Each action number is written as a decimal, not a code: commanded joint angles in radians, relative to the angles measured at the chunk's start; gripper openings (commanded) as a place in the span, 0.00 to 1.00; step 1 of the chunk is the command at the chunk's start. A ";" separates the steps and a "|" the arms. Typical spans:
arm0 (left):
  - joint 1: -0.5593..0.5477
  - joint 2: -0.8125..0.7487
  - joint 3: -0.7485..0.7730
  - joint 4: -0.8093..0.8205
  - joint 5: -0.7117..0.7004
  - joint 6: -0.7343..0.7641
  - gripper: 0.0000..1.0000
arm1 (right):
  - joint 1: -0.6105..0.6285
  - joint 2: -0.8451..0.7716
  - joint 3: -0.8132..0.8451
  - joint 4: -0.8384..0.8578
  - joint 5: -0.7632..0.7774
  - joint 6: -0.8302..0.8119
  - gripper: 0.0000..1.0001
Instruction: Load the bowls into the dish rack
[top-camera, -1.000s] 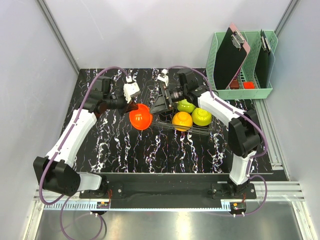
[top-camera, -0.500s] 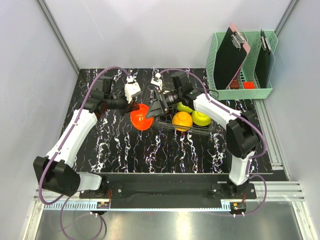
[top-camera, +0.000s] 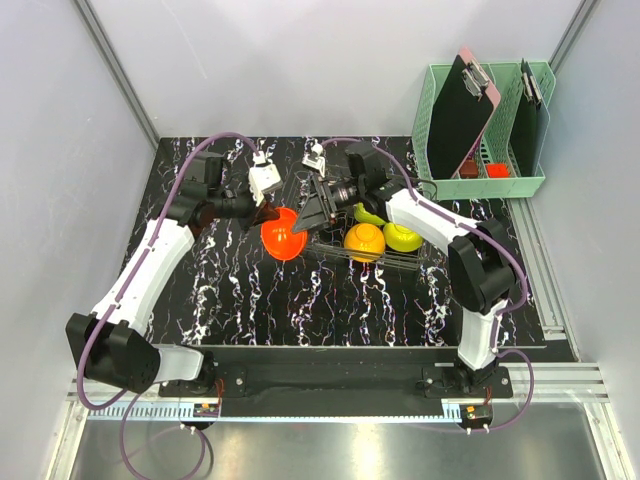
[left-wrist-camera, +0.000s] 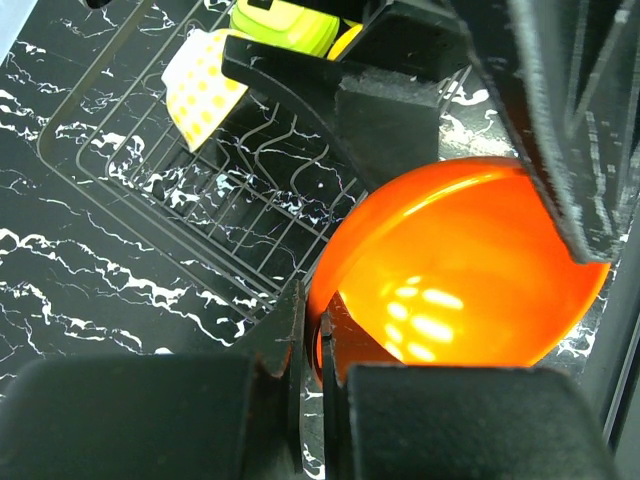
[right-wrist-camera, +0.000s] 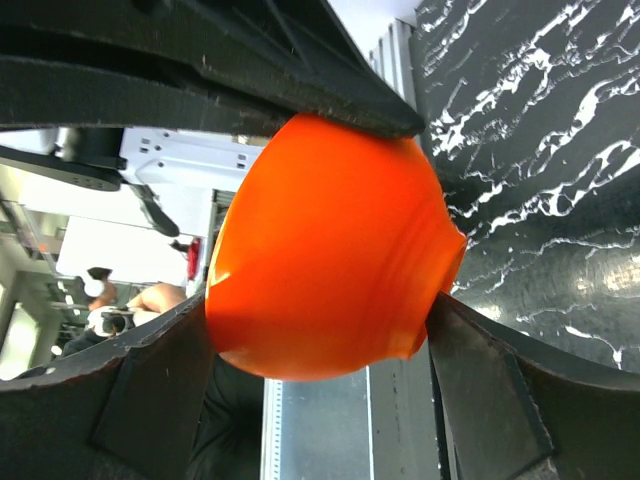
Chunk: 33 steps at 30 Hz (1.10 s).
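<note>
Dish rack (left-wrist-camera: 190, 190): right of table centre, holding an orange bowl (top-camera: 364, 239) and a lime green bowl (top-camera: 404, 236).
Right gripper (top-camera: 305, 222): jaws spread wide, straddling the red-orange bowl (top-camera: 283, 233).
Left gripper (left-wrist-camera: 318, 340): clamped on that bowl's rim.
Red-orange bowl: tilted, at the rack's left end.

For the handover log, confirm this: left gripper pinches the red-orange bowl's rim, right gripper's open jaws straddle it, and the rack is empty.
Wrong about the rack: it is not empty. The top view shows an orange bowl and a lime bowl in it. The rest stands: left gripper pinches the red-orange bowl by its rim, right gripper straddles it, jaws open.
</note>
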 joint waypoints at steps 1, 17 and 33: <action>-0.005 -0.012 -0.006 0.082 0.026 -0.004 0.00 | 0.016 -0.004 -0.016 0.326 -0.132 0.219 0.90; -0.007 -0.006 -0.015 0.096 0.013 -0.014 0.00 | 0.016 -0.002 -0.022 0.337 -0.089 0.204 0.38; -0.007 -0.003 0.008 0.131 -0.027 -0.085 0.93 | 0.019 -0.014 -0.024 0.245 -0.077 0.121 0.00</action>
